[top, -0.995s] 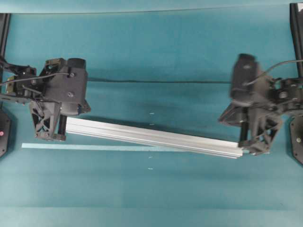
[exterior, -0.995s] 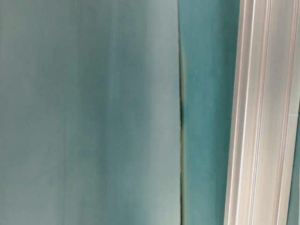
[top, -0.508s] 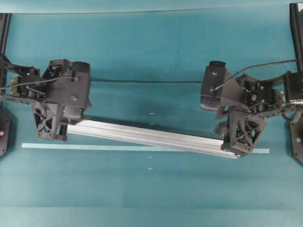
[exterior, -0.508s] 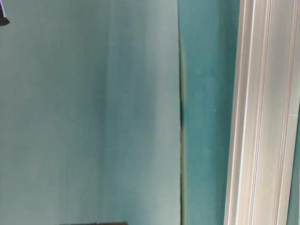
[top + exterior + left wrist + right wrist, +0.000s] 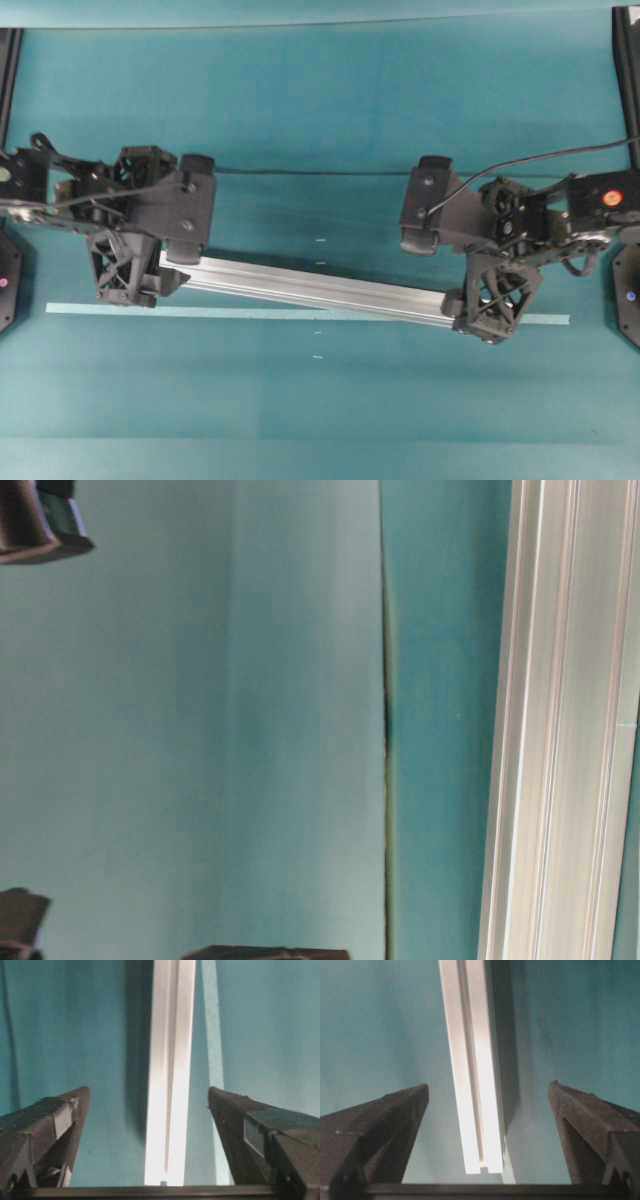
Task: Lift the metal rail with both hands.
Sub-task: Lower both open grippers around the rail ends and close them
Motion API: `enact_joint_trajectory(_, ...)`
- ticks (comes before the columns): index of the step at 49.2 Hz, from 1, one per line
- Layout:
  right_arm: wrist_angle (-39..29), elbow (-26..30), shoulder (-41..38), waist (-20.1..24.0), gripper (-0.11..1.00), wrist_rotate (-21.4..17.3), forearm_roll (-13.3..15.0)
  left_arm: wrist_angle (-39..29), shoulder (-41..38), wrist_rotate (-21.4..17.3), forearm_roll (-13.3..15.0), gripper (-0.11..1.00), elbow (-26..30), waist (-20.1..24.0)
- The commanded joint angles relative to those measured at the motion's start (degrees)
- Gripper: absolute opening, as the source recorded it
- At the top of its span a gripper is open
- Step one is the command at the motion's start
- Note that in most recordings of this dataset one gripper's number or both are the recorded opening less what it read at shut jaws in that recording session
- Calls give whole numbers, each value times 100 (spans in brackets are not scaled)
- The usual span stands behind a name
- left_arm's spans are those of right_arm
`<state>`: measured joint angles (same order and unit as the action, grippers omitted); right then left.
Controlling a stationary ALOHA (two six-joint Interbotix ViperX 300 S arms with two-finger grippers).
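On table: rail (image 5: pixel 315 290) not yet lifted | left gripper (image 5: pixel 150 1140) spread wide above one end | right gripper (image 5: pixel 487 1132) likewise, ungripped | closing and lift remain

You see a long silver aluminium rail (image 5: pixel 315 289) with lengthwise grooves, its brushed metal bright and glaring under the wrist cameras. The black plastic left gripper (image 5: pixel 150 1110) and right gripper (image 5: pixel 487 1110) look matt and slightly grainy. The teal table cover (image 5: pixel 320 400) looks smooth and matt.
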<state>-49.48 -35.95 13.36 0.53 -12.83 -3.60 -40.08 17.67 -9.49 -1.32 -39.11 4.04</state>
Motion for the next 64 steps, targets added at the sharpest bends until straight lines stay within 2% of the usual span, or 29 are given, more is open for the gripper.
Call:
enact_joint_trajectory(1, 44, 18, -141, 9, 99, 9, -9, 79, -70, 35, -26, 96, 9, 9)
enact_joint_trajectory(19, 378, -132, -501, 105, 99, -18, -26, 492, -457, 123, -26, 96, -193, 0)
enact_joint_trajectory(28, 633, -290, -668, 211, 99, -18, -44, 642, -642, 299, -26, 96, -237, -18)
enact_joint_trajectory(52, 984, -492, -861, 272, 99, -18, -62, 905, -879, 281, -26, 96, -316, -70)
enact_joint_trajectory(64, 1213, -677, -976, 272, 99, -18, -62, 1257, -1072, 281, -26, 96, -492, -53)
